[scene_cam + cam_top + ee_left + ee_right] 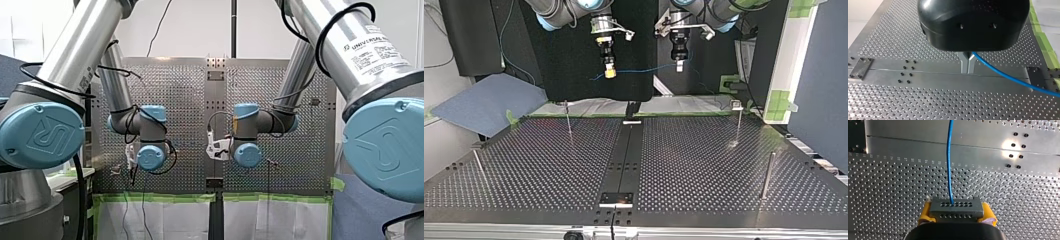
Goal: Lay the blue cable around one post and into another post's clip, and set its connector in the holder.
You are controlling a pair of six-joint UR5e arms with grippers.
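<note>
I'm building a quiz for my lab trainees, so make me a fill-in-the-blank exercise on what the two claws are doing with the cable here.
1. The pads of my right claw are ____ in colour.
2. Clamped between those pads is the grey ____ of the blue cable.
3. My left claw pinches the cable itself, which hangs between both claws ____ the perforated table without touching it.

Missing words: yellow; connector; above.
</note>
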